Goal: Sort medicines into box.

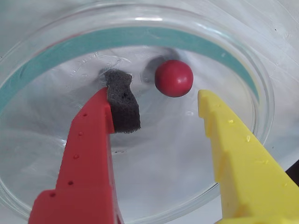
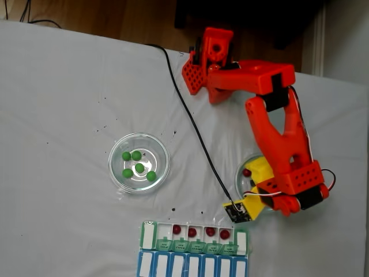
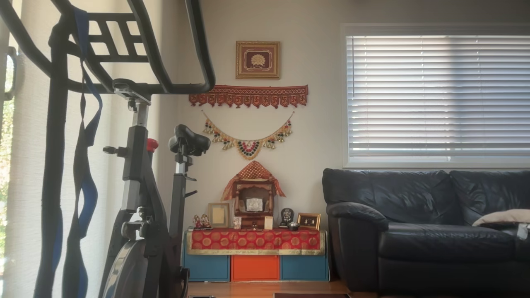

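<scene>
In the wrist view, the gripper [image 1: 161,100] hangs with its jaws spread wide inside a clear glass dish [image 1: 42,51]: a red finger tipped with a dark foam pad [image 1: 122,101] on the left, a yellow finger [image 1: 238,154] on the right. A single dark red ball [image 1: 174,78] rests on the dish floor just beyond the two tips, nearer the yellow one and not touching either. In the fixed view, this same dish [image 2: 243,173] sits on the white-covered bench [image 2: 63,92], mostly hidden under the orange arm [image 2: 282,138], with the red ball [image 2: 247,172] showing at its left side. Down and to the left of that dish lies the pill organizer [image 2: 145,234], at the bench's lower edge; four of its open white compartments each hold one dark red ball [image 2: 193,231], with green lids [image 2: 197,247] folded down below them and a row of blue lids [image 2: 179,266] under those. Further left of the arm's dish stands a second glass dish [image 2: 118,151] holding five green balls [image 2: 139,167]. A black cable [image 2: 196,130] runs from the bench's far edge to the camera board at the gripper.
</scene>
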`<action>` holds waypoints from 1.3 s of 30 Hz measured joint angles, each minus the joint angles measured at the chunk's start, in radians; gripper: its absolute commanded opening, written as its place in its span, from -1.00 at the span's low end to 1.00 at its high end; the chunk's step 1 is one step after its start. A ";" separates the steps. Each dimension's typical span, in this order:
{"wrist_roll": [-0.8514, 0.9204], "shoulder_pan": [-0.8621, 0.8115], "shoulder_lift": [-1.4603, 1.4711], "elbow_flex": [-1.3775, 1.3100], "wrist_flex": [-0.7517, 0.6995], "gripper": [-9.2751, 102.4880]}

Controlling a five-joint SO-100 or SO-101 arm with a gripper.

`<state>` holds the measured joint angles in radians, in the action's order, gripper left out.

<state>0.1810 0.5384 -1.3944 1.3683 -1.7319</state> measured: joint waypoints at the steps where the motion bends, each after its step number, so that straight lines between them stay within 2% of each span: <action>1: 0.003 0.000 0.000 0.000 0.000 -0.41; 12: 0.028 0.000 -0.046 0.046 0.051 -0.41; 39: 0.137 0.000 -0.063 0.058 0.032 -0.38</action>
<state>0.3175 0.5384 -1.4573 1.4266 -1.6997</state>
